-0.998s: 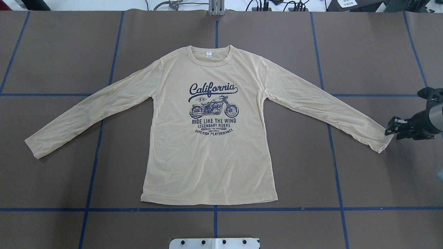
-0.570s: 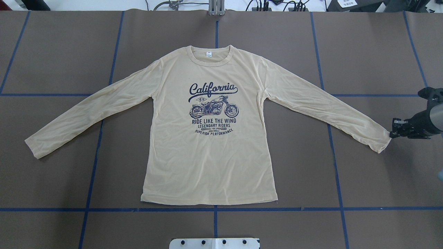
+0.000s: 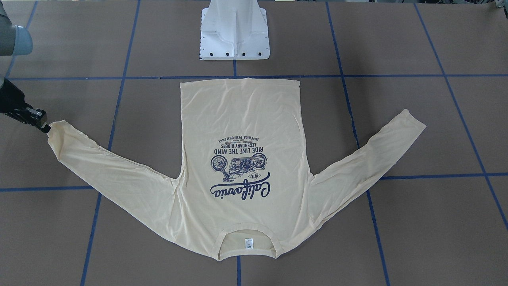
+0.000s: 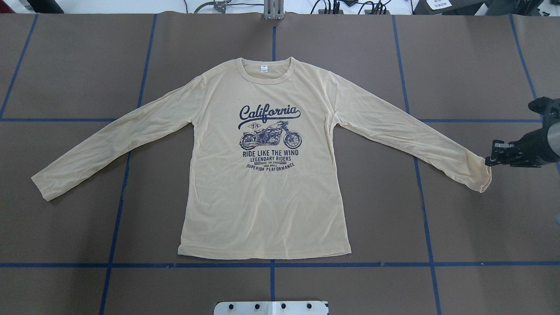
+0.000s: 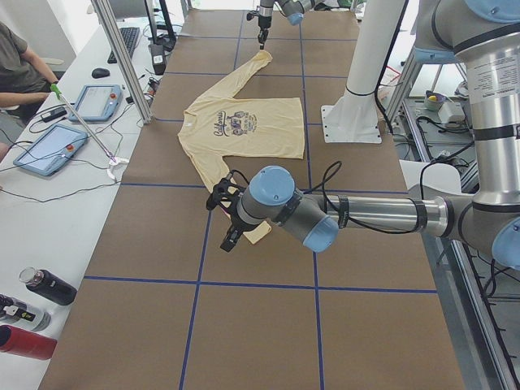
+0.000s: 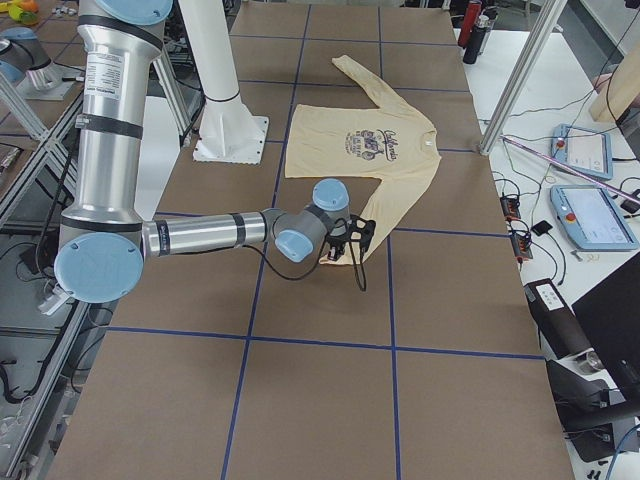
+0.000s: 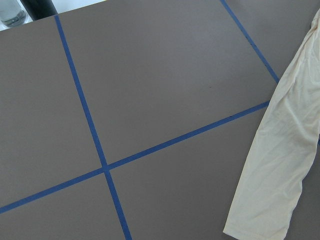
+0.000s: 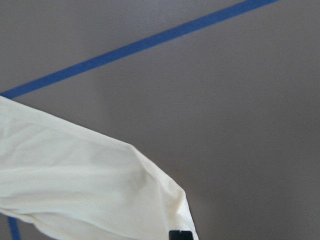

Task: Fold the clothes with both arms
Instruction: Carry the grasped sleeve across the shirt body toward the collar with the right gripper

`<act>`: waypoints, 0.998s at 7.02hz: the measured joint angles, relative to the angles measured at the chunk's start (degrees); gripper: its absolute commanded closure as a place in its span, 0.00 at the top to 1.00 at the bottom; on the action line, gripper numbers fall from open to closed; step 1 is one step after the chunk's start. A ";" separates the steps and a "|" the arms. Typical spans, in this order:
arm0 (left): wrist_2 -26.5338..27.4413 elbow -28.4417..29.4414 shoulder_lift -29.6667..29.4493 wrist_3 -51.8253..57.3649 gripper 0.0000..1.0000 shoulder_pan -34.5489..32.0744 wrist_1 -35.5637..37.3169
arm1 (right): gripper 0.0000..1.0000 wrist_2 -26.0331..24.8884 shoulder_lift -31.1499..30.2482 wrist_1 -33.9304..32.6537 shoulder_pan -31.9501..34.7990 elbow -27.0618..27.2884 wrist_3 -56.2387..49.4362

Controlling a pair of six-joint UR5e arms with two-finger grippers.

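The cream-yellow long-sleeved T-shirt [image 4: 262, 197] lies flat and face up on the brown table, with its sleeves spread and its collar far from the robot. My right gripper [image 4: 488, 160] is at the right sleeve's cuff [image 4: 481, 173] and shut on its upper corner. It also shows in the front view [image 3: 47, 128]. The right wrist view shows that sleeve [image 8: 75, 180] close up. My left gripper [image 5: 227, 231] shows only in the exterior left view, just short of the left cuff [image 4: 43, 188], and it is open. The left wrist view shows that sleeve [image 7: 280, 165] lying flat.
The white pedestal base [image 3: 235, 31] stands near the shirt's hem. Blue tape lines [image 4: 271, 264] cross the table. Beyond the far edge is a side bench with tablets [image 5: 49, 146], bottles [image 5: 49, 286] and a metal post [image 5: 122, 57].
My right gripper closed from open onto the right cuff and shifted slightly away from the robot. The cuff's corner is drawn up toward it. The rest of the shirt has not moved.
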 measured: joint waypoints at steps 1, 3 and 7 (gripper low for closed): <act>0.02 -0.14 0.00 0.02 1.00 0.00 -0.47 | 0.00 0.15 4.97 -5.86 0.07 2.41 2.58; 0.02 -0.16 0.00 -0.01 1.00 0.00 -1.62 | 0.00 -0.21 19.36 -18.60 -0.74 3.31 10.21; 0.00 -0.18 0.11 0.06 1.00 0.00 -2.41 | 0.00 -7.66 43.42 -25.86 -6.59 -8.98 19.80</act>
